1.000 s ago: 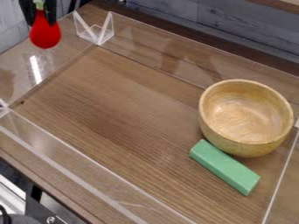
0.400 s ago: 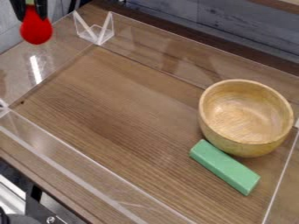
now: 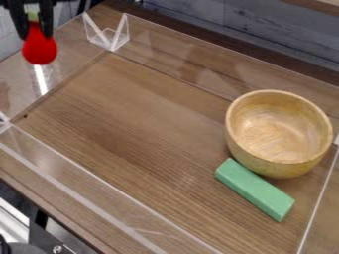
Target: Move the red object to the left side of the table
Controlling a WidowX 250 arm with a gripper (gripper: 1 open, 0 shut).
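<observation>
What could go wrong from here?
The red fruit hangs from the fingers by its top, so it may slip or swing on the way down.

It is near the clear wall at the far left of the table; lowered there, it might catch the wall or land outside it.

Being egg-shaped, it could roll once released.

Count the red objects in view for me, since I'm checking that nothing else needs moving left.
1. The red object is at the far left of the picture, near the top, at the gripper. Others could be hidden inside or behind the wooden bowl.
</observation>
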